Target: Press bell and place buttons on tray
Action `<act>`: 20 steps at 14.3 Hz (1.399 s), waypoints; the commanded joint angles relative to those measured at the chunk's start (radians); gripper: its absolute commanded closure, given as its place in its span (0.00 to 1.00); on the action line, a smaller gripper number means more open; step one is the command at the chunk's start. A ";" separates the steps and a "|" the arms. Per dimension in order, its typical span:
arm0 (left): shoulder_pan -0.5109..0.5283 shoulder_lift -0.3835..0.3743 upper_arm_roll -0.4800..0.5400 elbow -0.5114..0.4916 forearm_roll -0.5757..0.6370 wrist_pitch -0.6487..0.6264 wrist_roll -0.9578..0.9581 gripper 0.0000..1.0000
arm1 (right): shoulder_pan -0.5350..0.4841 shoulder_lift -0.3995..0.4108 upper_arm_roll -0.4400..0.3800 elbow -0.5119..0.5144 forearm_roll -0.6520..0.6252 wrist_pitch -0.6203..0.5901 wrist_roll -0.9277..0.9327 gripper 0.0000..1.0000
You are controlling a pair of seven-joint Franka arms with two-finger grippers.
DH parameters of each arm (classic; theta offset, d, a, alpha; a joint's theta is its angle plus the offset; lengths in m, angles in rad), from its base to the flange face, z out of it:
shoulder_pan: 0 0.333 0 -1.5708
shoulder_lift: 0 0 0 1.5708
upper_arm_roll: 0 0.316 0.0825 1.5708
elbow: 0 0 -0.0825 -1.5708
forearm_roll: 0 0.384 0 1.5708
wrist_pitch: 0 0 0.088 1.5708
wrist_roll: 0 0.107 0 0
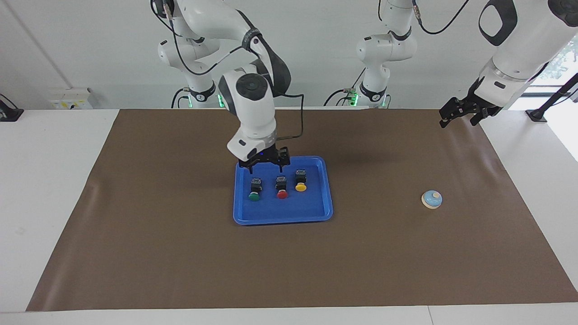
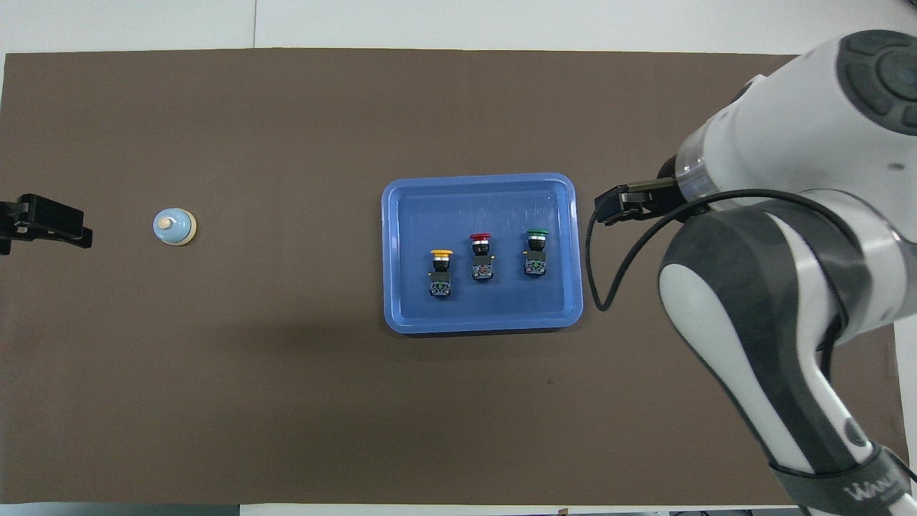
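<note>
The blue tray [image 1: 289, 210] [image 2: 466, 204] lies mid-mat. Three buttons rest in it in a row: green [image 1: 254, 190] [image 2: 536, 252], red [image 1: 282, 188] [image 2: 481, 256], yellow [image 1: 300, 181] [image 2: 442, 272]. Beside the tray, toward the right arm's end, hangs my right gripper [image 1: 266, 168] [image 2: 630, 203], open and holding nothing. The light blue bell [image 1: 432, 199] [image 2: 174, 226] sits on the mat toward the left arm's end. My left gripper [image 1: 460, 118] [image 2: 50, 222] waits raised and open over the mat's edge at that end, apart from the bell.
A brown mat [image 1: 180, 253] covers most of the white table [image 1: 45, 180]. The right arm's forearm and a looping black cable [image 2: 598, 272] hang over the mat beside the tray, toward the right arm's end.
</note>
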 commanded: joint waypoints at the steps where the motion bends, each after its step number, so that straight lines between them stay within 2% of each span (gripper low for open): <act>1: 0.001 -0.018 0.000 -0.016 0.018 0.021 0.005 0.00 | -0.086 -0.064 0.012 -0.033 -0.007 -0.055 -0.108 0.00; 5: -0.001 -0.019 -0.002 -0.026 0.018 0.047 0.006 0.00 | -0.175 -0.120 0.012 -0.031 -0.007 -0.113 -0.120 0.00; 6: -0.002 -0.024 0.000 -0.046 0.018 0.115 0.005 0.42 | -0.202 -0.125 0.012 -0.031 -0.007 -0.127 -0.122 0.00; 7: -0.004 -0.028 0.001 -0.060 0.018 0.136 -0.004 0.96 | -0.218 -0.127 0.014 -0.034 -0.007 -0.139 -0.123 0.00; 8: 0.005 -0.036 0.003 -0.077 0.018 0.131 -0.004 1.00 | -0.219 -0.131 0.014 -0.050 -0.007 -0.138 -0.122 0.00; 10: 0.036 -0.041 0.009 -0.127 0.018 0.148 -0.003 1.00 | -0.227 -0.140 0.012 -0.070 -0.009 -0.104 -0.125 0.00; 12: 0.040 -0.022 0.007 -0.146 0.018 0.176 0.005 1.00 | -0.233 -0.128 0.014 -0.057 -0.063 -0.080 -0.154 0.00; 16: 0.041 0.132 0.007 -0.157 0.018 0.312 0.006 1.00 | -0.238 -0.137 0.014 -0.088 -0.067 -0.084 -0.146 0.00; 20: 0.048 0.214 0.009 -0.197 0.020 0.475 0.008 1.00 | -0.239 -0.131 0.012 -0.080 -0.068 -0.113 -0.149 0.00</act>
